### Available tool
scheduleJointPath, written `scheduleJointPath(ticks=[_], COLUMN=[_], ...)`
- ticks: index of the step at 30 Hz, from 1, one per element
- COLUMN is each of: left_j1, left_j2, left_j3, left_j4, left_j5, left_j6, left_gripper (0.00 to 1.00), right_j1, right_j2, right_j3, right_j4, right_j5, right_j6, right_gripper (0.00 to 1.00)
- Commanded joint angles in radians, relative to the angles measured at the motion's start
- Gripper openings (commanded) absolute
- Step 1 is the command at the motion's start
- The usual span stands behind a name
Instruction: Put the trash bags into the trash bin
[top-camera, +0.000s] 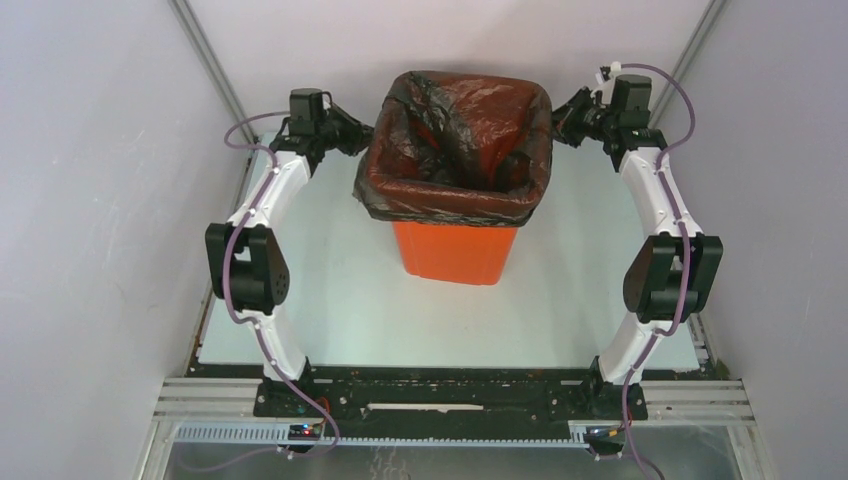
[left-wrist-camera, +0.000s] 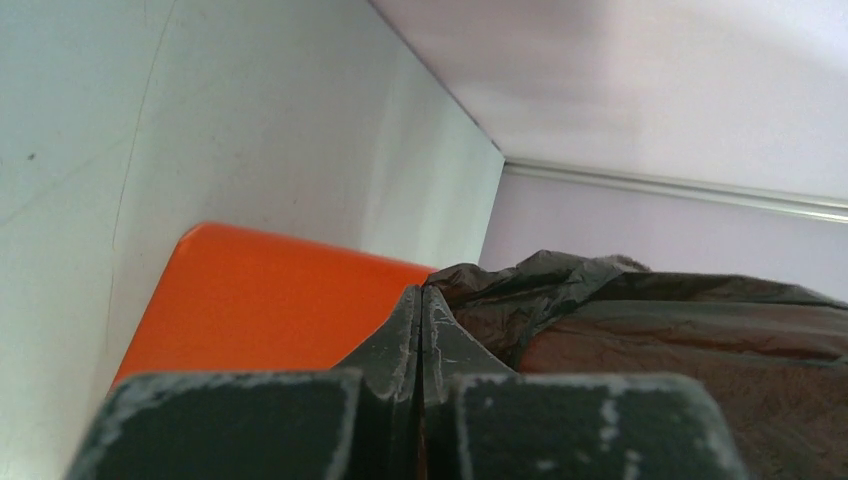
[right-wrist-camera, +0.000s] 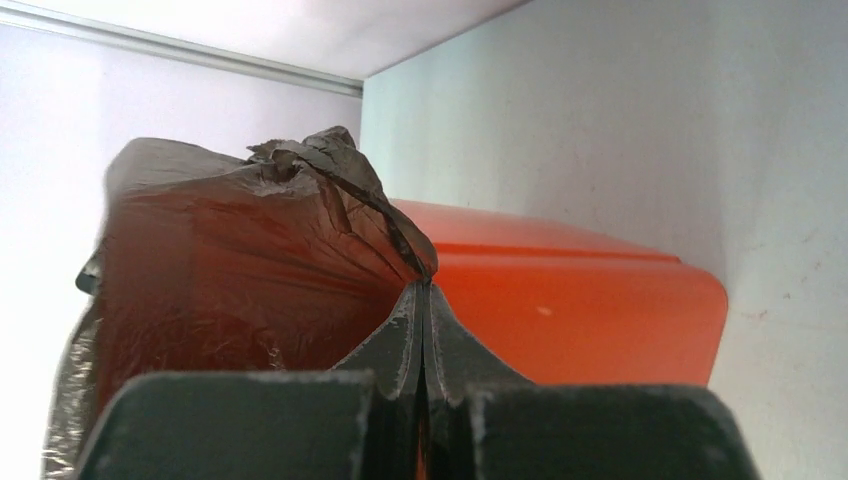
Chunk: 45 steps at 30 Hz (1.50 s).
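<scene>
we see the trash bag (top-camera: 455, 120) lining the trash bin (top-camera: 455, 250); our right claw (right-wrist-camera: 425, 287) pinches its film, our left claw (left-wrist-camera: 420, 292) is pressed together against its edge.

Black bag (top-camera: 452, 203), orange bin (top-camera: 455, 255)

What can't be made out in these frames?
1. Top view: the bin floor, covered by the bag and its folds.
2. Top view: the bin's far wall, behind its own rim and the bag.
3. Left wrist view: whether the left gripper pinches any film; its shut fingers hide the contact.
</scene>
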Motion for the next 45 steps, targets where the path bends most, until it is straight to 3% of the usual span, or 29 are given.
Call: scheduleJointPath(ticks=[1, 4, 8, 11, 18, 22, 26, 34, 39, 45], left_j1=[0.007, 0.014, 0.038, 0.046, 0.060, 0.106, 0.150, 0.152, 0.151, 0.143], left_j2=[-0.095, -0.122, -0.172, -0.230, -0.371, -0.497, -0.592, -0.652, -0.639, -0.644], left_j3=[-0.035, -0.027, 0.030, 0.001, -0.094, -0.155, -0.280, -0.507, -0.537, -0.688], left_j4=[-0.012, -0.035, -0.183, -0.232, -0.304, -0.335, -0.279, 0.019, 0.062, 0.260], left_j5=[0.095, 0.105, 0.055, 0.041, 0.032, 0.001, 0.050, 0.198, 0.211, 0.255], left_j6=[0.014, 0.047, 0.173, 0.232, 0.325, 0.359, 0.319, 0.051, -0.038, -0.205], left_gripper=[0.00, 0.02, 0.05, 0.06, 0.48, 0.71, 0.75, 0.79, 0.85, 0.86], right_j1=[-0.004, -0.006, -0.001, 0.013, 0.011, 0.000, -0.031, -0.099, -0.131, -0.131], right_j2=[-0.039, -0.007, 0.080, 0.077, 0.026, -0.094, -0.207, -0.381, -0.385, -0.367], right_j3=[0.040, 0.116, 0.274, 0.299, 0.350, 0.272, 0.168, 0.024, 0.061, 0.194], right_j4=[-0.128, -0.255, -0.465, -0.532, -0.715, -0.728, -0.733, -0.736, -0.729, -0.801], right_j5=[0.002, 0.032, 0.023, 0.020, 0.122, 0.169, 0.177, 0.172, 0.144, 0.197], right_j6=[-0.089, -0.150, -0.193, -0.212, -0.305, -0.315, -0.284, -0.304, -0.265, -0.279], right_gripper=[0.01, 0.02, 0.02, 0.05, 0.54, 0.72, 0.81, 0.90, 0.90, 0.91])
